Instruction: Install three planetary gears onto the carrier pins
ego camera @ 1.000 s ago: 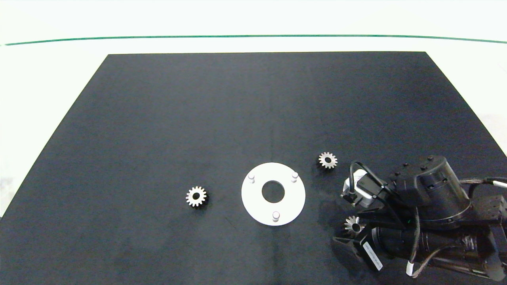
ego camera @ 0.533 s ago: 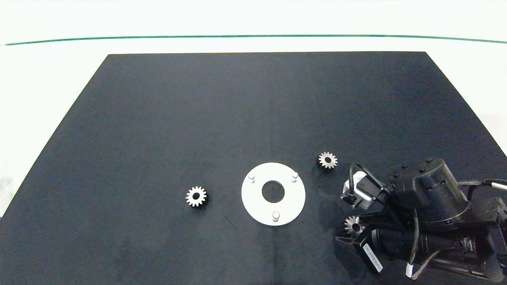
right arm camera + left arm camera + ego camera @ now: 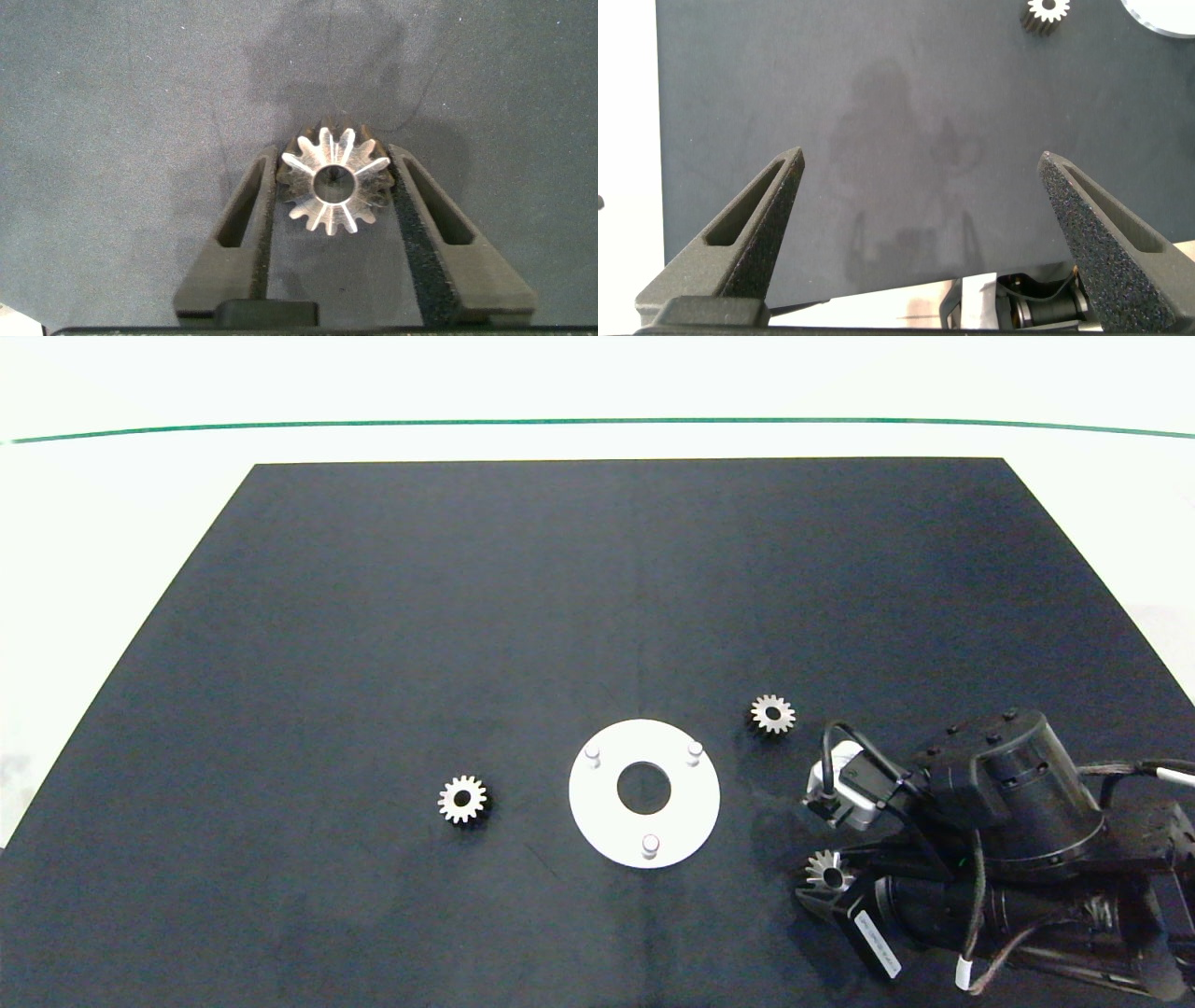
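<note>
Three planetary gears show in the head view. One gear [image 3: 462, 799] lies flat left of the white disc [image 3: 597, 807], and a second gear [image 3: 773, 714] lies at the disc's far right. The third gear [image 3: 334, 180] [image 3: 825, 870] sits between the right gripper's [image 3: 334, 157] fingers [image 3: 425, 224], which touch its teeth on both sides. It stands on the mat, right of the disc. The carrier pins [image 3: 592, 756] [image 3: 695, 749] [image 3: 650, 845] stand bare on the disc. My left gripper [image 3: 920, 159] hangs open over bare mat, off the head view, with the left gear [image 3: 1048, 11] beyond it.
A black mat [image 3: 467, 616] covers the table, with white table surface around it and a green line [image 3: 597, 422] at the back. The right arm's dark body [image 3: 1008, 803] fills the front right corner. The disc's rim [image 3: 1167, 14] shows in the left wrist view.
The right gripper has closed further, and the gear between its fingers has shifted a little left. The other gears and the disc have not moved.
</note>
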